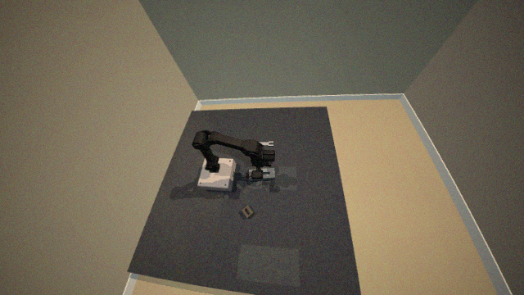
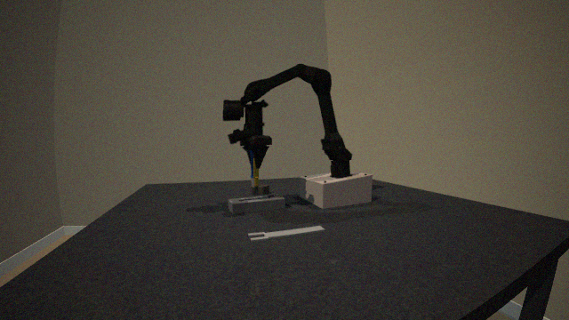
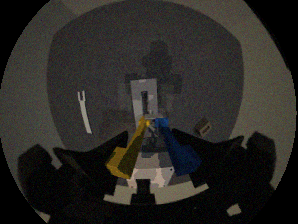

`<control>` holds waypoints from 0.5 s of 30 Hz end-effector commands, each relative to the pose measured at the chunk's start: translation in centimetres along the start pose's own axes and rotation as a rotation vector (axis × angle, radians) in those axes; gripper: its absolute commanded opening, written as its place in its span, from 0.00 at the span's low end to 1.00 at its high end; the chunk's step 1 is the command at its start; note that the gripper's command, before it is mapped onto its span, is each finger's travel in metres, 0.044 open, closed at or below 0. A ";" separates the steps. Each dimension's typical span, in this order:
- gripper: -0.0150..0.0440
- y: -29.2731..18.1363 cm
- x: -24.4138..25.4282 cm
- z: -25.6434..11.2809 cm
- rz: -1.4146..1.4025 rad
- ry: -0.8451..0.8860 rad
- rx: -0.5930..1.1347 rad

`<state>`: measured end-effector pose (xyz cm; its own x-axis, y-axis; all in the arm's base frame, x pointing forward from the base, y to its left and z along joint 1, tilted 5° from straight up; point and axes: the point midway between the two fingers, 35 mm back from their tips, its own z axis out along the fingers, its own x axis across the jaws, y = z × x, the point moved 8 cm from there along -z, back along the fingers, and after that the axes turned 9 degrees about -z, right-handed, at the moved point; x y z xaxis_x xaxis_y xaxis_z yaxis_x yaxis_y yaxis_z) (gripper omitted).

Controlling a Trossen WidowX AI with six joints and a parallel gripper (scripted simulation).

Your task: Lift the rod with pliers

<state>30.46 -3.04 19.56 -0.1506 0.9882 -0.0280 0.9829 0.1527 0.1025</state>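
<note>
The locking pliers, with a yellow and a blue handle (image 3: 175,147) (image 2: 252,171), hang jaws-down from my gripper (image 1: 257,174) (image 2: 256,164) (image 3: 149,132). The gripper is shut on them, its black fingers outside the spread handles. The grey channel block (image 1: 271,177) (image 2: 257,206) (image 3: 152,92) lies below, its narrow dark slot facing up. In the exterior view, the jaw end appears just above the block's top; whether it is inside the slot cannot be told. The rod is not distinguishable. The small brown holster (image 1: 251,213) (image 3: 200,123) stands apart, its slot empty.
A pale forked bar (image 1: 267,143) (image 2: 295,232) (image 3: 86,117) lies flat on the table, on the other side of the block from the holster. The white robot base (image 1: 217,174) (image 2: 347,191) stands close beside the block. A lighter rectangle (image 1: 268,264) marks the table beyond the holster.
</note>
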 end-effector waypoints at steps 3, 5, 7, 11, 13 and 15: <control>0.79 0.1 0.9 -0.1 -0.038 -0.004 -0.006; 0.79 0.1 0.9 -0.1 -0.039 -0.004 -0.006; 0.79 0.1 1.0 0.0 -0.041 -0.004 -0.007; 0.79 0.2 1.2 0.1 -0.046 -0.003 -0.010; 0.79 0.3 1.2 0.1 -0.047 -0.003 -0.011; 0.79 0.3 1.2 0.1 -0.047 -0.003 -0.011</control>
<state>30.48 -1.82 19.44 -0.1930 0.9807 -0.0319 0.9747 0.1954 0.1081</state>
